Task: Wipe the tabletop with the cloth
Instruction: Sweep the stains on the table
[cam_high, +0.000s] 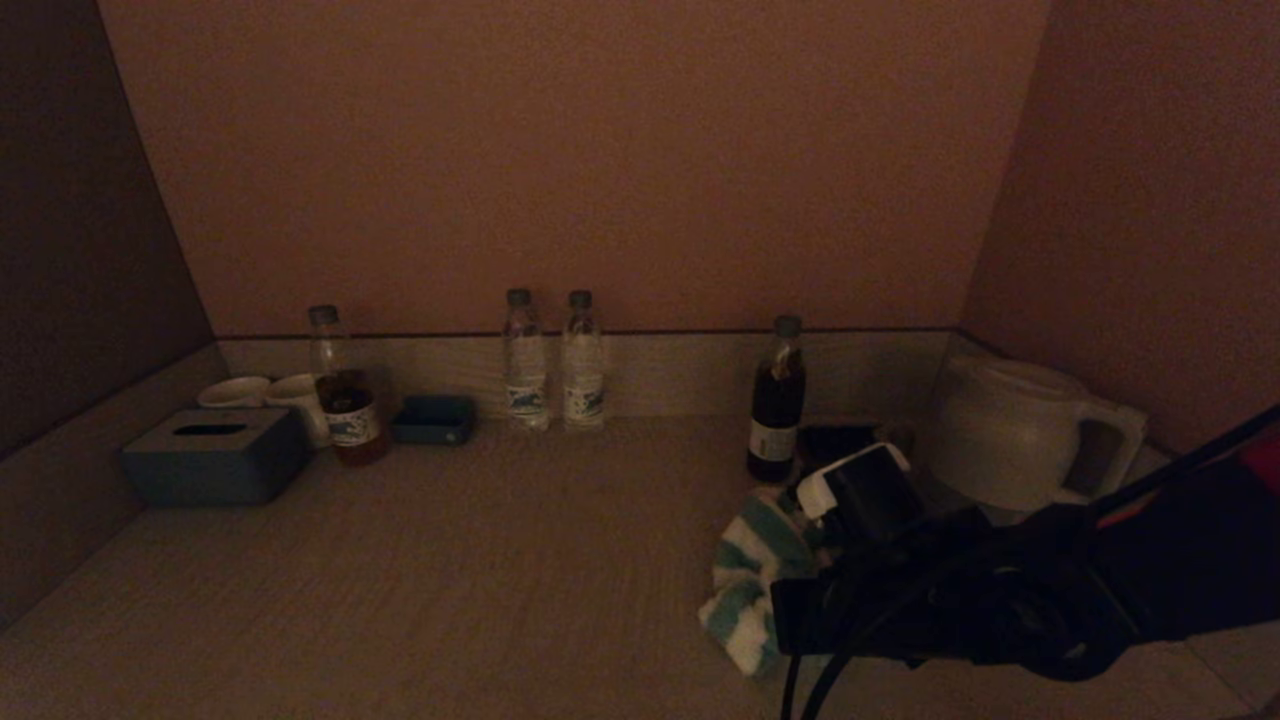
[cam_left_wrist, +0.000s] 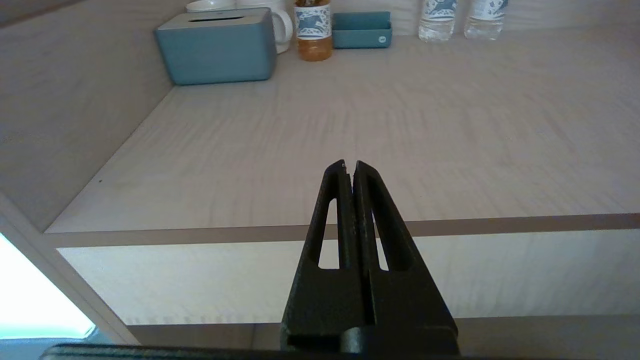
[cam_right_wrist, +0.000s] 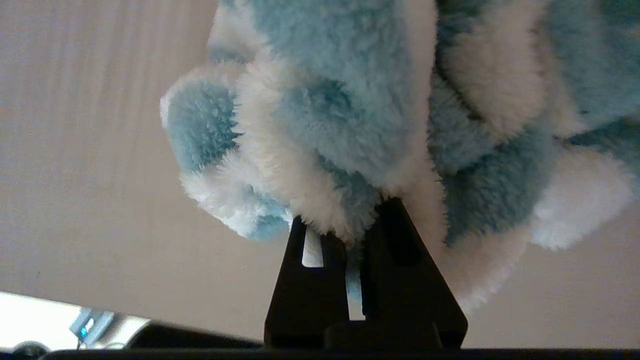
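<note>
The cloth (cam_high: 748, 590) is a fluffy, deep-pile piece striped in teal blue and white, bunched into a loose crumpled wad with rounded folds bulging outward. It sits on the right front part of the worktop (cam_high: 480, 560), its lower folds resting on the surface, just in front of the dark bottle and near the white kettle. One fold is pinched between the fingers of the right claw (cam_right_wrist: 357, 225), with pile spilling over both fingertips. The worktop is a pale wood-grain board with a raised lip at the back and sides
</note>
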